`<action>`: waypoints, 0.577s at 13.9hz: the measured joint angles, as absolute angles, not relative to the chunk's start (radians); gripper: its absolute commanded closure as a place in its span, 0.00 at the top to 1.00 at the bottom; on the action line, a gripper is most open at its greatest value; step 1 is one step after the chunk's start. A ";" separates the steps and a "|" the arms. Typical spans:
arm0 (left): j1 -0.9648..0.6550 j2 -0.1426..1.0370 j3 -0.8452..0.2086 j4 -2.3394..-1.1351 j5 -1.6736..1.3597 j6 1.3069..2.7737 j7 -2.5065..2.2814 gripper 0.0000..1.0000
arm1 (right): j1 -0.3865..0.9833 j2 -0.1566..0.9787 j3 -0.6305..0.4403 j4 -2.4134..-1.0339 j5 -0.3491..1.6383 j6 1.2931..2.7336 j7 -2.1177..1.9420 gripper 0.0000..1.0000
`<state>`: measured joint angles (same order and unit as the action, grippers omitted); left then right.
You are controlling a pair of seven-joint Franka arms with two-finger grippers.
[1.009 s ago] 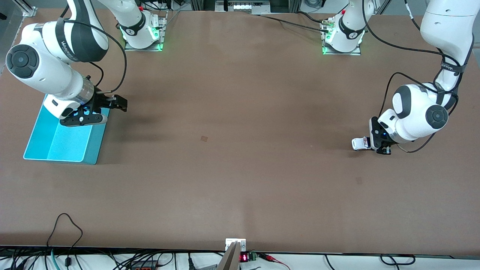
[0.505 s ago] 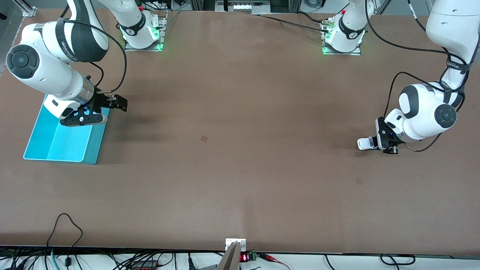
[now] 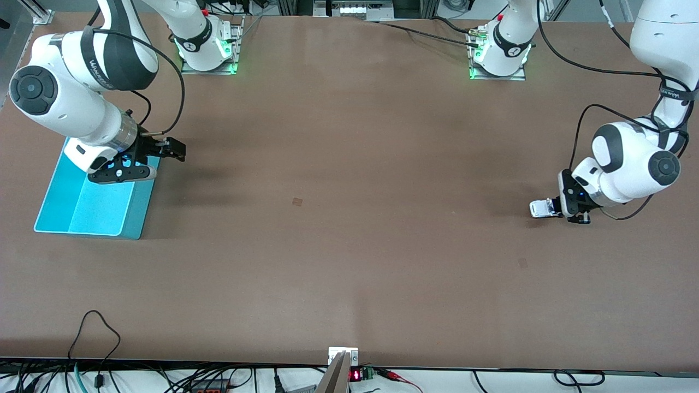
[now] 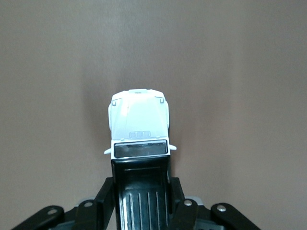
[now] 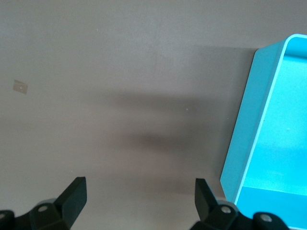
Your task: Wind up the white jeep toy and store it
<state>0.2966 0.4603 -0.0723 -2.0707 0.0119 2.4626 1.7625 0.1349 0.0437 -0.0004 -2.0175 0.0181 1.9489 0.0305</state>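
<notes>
The white jeep toy (image 3: 542, 208) sits on the table at the left arm's end, its white hood pointing toward the right arm's end. My left gripper (image 3: 568, 210) is shut on its black rear part. In the left wrist view the jeep (image 4: 139, 127) shows its white hood and windscreen, and its black rear panel lies between my fingers (image 4: 106, 196). The turquoise bin (image 3: 71, 210) lies at the right arm's end. My right gripper (image 3: 164, 154) is open and empty, over the table beside the bin's edge. The right wrist view shows the bin's wall (image 5: 244, 139).
A small tan mark (image 3: 297, 201) lies on the brown table near the middle. Cables and a small box with a red display (image 3: 355, 375) run along the table edge nearest the front camera. The arm bases (image 3: 207, 49) stand at the edge farthest from it.
My left gripper has dragged the jeep along the table toward the left arm's end, away from the bin. The right arm has not moved.
</notes>
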 measured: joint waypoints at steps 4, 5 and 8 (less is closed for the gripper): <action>0.324 0.465 -0.072 -2.062 0.012 2.461 1.797 0.32 | 0.135 0.044 0.000 -2.017 0.018 1.948 0.032 1.00; 0.329 0.466 -0.073 -2.061 0.012 2.461 1.801 0.32 | 0.135 0.044 0.000 -2.017 0.018 1.948 0.032 1.00; 0.345 0.468 -0.073 -2.057 0.013 2.461 1.811 0.32 | 0.135 0.044 0.000 -2.017 0.018 1.947 0.033 1.00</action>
